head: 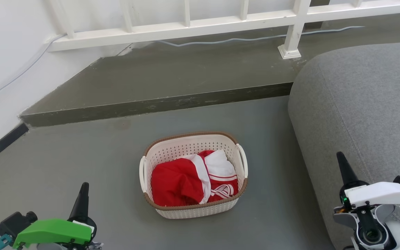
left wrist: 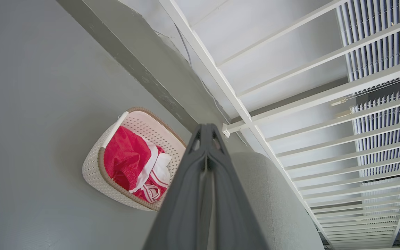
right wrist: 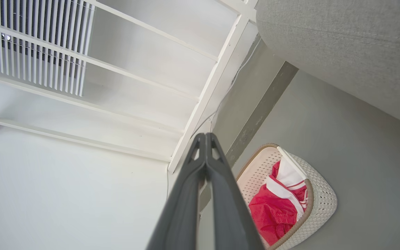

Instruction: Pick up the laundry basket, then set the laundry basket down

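Laundry basket (head: 200, 211) stands upright on the grey floor (head: 82, 156) beside a sofa (head: 359, 104), holding a red-and-white garment (head: 179, 180), with its loop handles (head: 142, 173) facing either arm. The left gripper (head: 84, 187) and right gripper (head: 340, 158) hang well apart from it, fingers pressed together and holding nothing. No writing is legible.

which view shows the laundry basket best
The head view: the laundry basket sits whole and unobstructed near the centre. In the wrist views it sits off-centre, one edge hidden behind the left pincer or right pincer.
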